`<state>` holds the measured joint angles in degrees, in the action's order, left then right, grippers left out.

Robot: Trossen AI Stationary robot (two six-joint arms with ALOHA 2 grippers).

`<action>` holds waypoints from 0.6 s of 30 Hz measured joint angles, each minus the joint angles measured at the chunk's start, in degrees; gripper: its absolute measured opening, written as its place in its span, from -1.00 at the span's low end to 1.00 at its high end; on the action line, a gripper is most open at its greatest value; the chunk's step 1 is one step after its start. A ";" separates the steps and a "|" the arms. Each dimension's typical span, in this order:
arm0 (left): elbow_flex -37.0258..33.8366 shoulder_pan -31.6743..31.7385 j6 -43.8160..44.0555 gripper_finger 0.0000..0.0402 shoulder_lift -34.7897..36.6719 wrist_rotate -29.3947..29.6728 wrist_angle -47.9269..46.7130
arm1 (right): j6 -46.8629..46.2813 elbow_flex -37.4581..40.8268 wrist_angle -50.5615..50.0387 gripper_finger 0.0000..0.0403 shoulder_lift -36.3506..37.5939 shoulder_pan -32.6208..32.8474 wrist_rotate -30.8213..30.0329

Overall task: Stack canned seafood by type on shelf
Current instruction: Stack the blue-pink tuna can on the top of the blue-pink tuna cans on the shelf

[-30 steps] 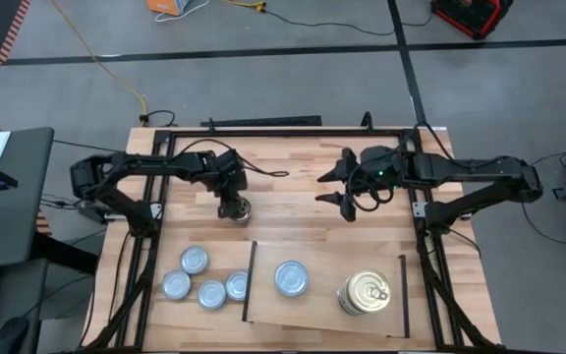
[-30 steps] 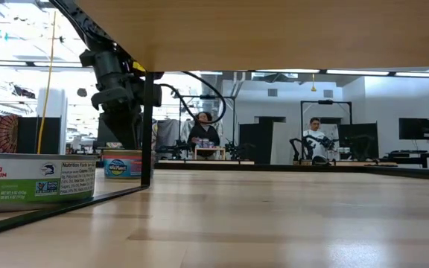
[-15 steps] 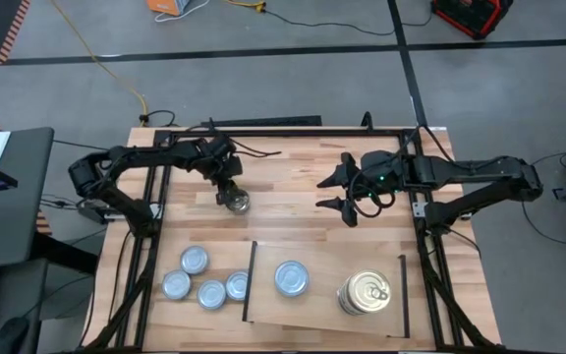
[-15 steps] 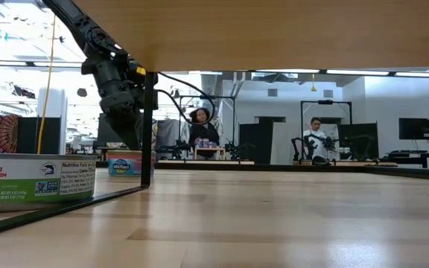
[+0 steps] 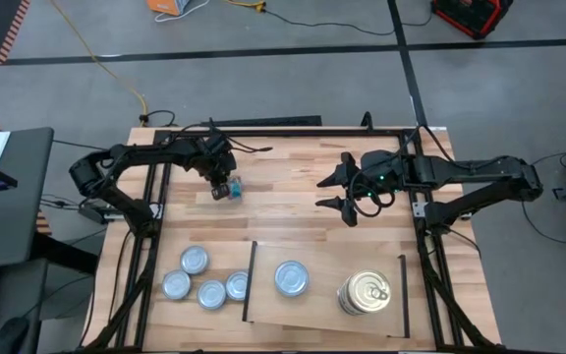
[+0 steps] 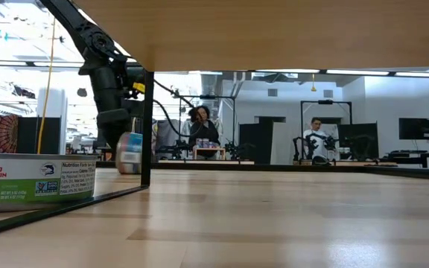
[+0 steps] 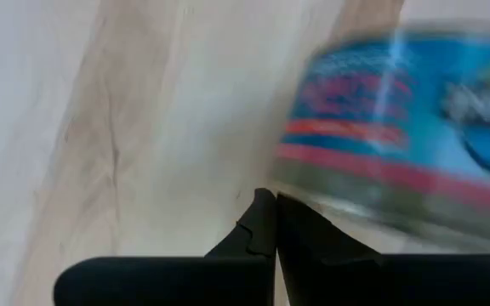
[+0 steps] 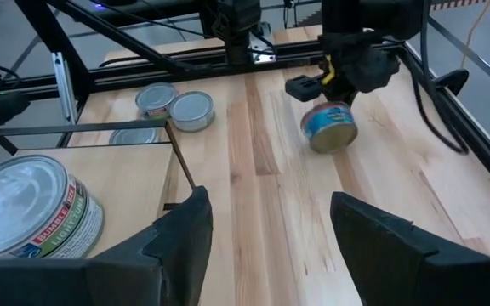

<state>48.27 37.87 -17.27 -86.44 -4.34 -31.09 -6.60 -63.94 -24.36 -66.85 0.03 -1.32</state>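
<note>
A round blue-labelled tin (image 5: 226, 190) is seen tipped on its edge on the plank tabletop (image 5: 293, 221), beyond the smooth pale shelf (image 5: 327, 295). The left gripper (image 5: 218, 183) is pressed shut beside it, holding nothing. The right gripper (image 5: 339, 188) is held parted and empty.

the shelf (image 5: 327, 295) lies at the tabletop's (image 5: 293, 211) near edge. on the shelf sit a single tin (image 5: 291, 277) toward its left end and a stack of tins (image 5: 364, 293) toward its right end. four tins (image 5: 204, 280) cluster just left of the shelf. a tipped tin (image 5: 226, 190) lies well behind the shelf's left end.
</note>
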 joint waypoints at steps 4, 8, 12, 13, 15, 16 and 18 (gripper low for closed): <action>0.17 -1.03 0.51 -1.00 1.47 4.34 -0.18 | 0.43 0.00 0.02 0.32 0.00 0.00 0.00; 1.80 -2.12 -1.35 -1.00 4.52 10.87 -4.15 | 0.46 0.00 0.01 0.32 0.00 0.00 0.00; 4.03 -4.51 -1.06 -0.98 9.27 15.19 -6.24 | 0.60 -0.02 0.00 0.32 0.00 0.00 0.00; 4.53 -5.32 -0.23 -0.95 10.51 15.81 -6.79 | 0.60 -0.02 -0.04 0.32 0.00 -0.05 0.00; 5.22 -7.17 2.34 -0.83 12.60 16.89 -7.10 | 0.60 -0.02 -0.07 0.32 0.00 -0.31 -0.11; 5.44 -8.20 3.76 -0.76 13.49 17.25 -7.02 | 0.62 -0.02 -0.09 0.32 0.00 -0.59 -0.21; 5.51 -10.37 6.25 -0.57 15.23 17.75 -7.38 | 0.98 0.02 -0.16 0.32 0.00 -1.27 -0.70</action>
<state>53.78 27.50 -11.02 -71.21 13.41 -38.47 -5.63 -63.92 -24.52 -66.85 -1.23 -2.02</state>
